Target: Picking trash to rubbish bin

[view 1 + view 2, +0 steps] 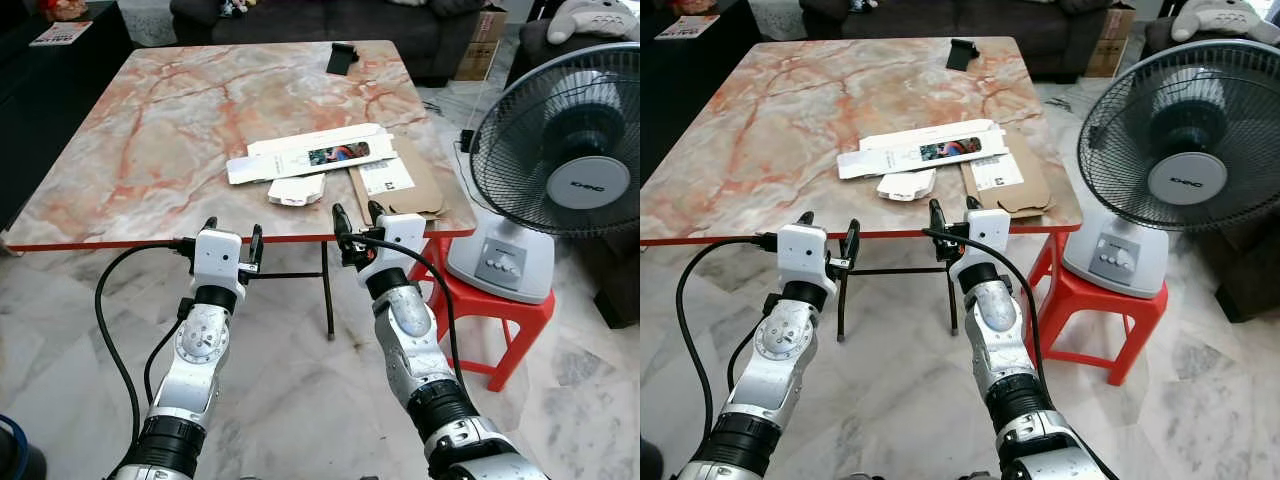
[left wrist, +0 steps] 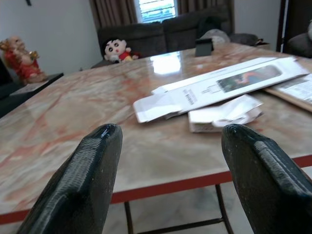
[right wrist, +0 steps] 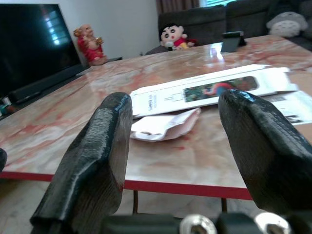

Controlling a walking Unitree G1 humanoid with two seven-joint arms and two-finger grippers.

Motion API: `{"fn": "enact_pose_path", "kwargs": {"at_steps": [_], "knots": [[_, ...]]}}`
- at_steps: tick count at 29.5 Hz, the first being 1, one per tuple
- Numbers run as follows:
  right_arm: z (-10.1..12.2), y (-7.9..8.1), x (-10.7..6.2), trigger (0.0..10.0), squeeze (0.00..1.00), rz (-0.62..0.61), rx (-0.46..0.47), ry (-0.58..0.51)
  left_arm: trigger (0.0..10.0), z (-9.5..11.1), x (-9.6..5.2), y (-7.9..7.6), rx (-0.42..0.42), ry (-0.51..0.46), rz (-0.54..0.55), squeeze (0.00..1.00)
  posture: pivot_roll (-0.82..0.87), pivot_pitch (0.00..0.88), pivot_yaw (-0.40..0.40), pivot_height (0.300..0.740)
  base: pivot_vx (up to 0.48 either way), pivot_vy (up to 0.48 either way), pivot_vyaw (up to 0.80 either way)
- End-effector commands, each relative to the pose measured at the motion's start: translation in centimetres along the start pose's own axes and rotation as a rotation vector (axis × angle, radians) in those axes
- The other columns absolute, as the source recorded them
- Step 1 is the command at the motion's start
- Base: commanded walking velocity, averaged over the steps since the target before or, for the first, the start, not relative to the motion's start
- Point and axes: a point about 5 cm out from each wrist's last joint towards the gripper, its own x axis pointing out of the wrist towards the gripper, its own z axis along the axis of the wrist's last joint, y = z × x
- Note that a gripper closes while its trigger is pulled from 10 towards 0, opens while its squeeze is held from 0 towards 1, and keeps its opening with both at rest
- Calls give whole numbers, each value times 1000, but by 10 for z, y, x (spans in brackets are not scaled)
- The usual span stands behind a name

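On the marble table (image 1: 150,150) lie a long flattened white box (image 1: 310,157), a small crumpled white packet (image 1: 297,190) in front of it, and a flat brown cardboard envelope (image 1: 405,185) at the right edge. My left gripper (image 1: 233,232) hovers open above the table's near edge, left of the packet. Beside it, my right gripper (image 1: 356,212) is open at the same edge, just before the cardboard. Looking along the open left gripper (image 2: 168,134), the packet (image 2: 224,113) lies ahead. In the right wrist view the packet (image 3: 163,124) lies between the open fingers, further off.
A standing fan (image 1: 565,150) sits on a red plastic stool (image 1: 500,310) right of the table. A small black object (image 1: 342,58) stands at the table's far edge, with a dark sofa (image 1: 300,15) behind. A dark round thing (image 1: 15,450) shows at my lower left.
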Motion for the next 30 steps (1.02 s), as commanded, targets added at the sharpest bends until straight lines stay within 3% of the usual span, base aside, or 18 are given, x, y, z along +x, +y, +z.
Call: {"fn": "enact_pose_path", "kwargs": {"at_steps": [1, 10, 14, 30], "knots": [[5, 4, 3, 10000, 0, 18, -6, -13, 10000, 7, 5, 3, 10, -24, 7, 0, 96, 154, -12, 740, 0, 0, 0], [4, 6, 3, 10000, 0, 28, -22, -14, 10000, 10, 9, 5, 30, -30, 15, 0, 97, 148, -7, 740, 0, 0, 0], [4, 7, 2, 10000, 0, 34, -31, -12, 10000, 11, 10, 5, 24, -36, 14, 0, 97, 142, -6, 740, 0, 0, 800], [4, 10, 5, 10000, 0, 35, 17, -10, 10000, 11, 11, -1, 11, -37, -27, 0, 93, 106, 10, 740, 284, 0, -97]]}}
